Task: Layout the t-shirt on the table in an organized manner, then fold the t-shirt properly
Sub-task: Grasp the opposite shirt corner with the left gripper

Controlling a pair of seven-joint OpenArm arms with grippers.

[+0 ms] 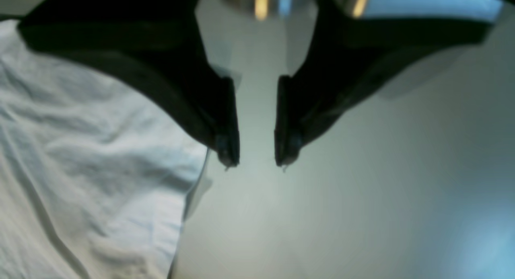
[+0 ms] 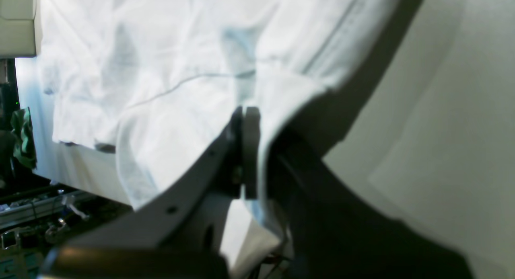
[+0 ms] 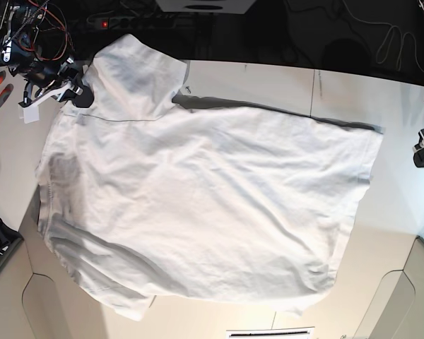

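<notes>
T-shirt [image 3: 205, 212]: a large plain white garment spread across the centre of the base view, covering most of the counter [image 3: 268, 81]; one sleeve runs to the upper left of the frame, the hem lies along the right, and the lower left part sags near the counter's edge.
Lay of the cloth: broadly flat but wrinkled, with grey creases and a bunched fold at lower left; judged not yet neatly laid out.
Right pincer [image 2: 244, 150]: in the right wrist view its jaws are pressed together with a fold of the sleeve's edge caught between them, so it is clenched on the t-shirt; in the base view it sits at the upper left, beside the sleeve.
Left pincer [image 1: 256, 160]: jaws parted with bare counter showing between them, grasping nothing; the shirt's edge lies just beside it in the left of the left wrist view. In the base view it sits at the far right edge, apart from the hem.
Handling (judgement): thin, light, limp fabric; it will drape and crease rather than keep a shape, and probably drags over the counter when pulled.
Where to take hold (judgement): hemmed edges and corners, such as sleeve ends and hem corners, pinching one layer and pulling outward to flatten.
</notes>
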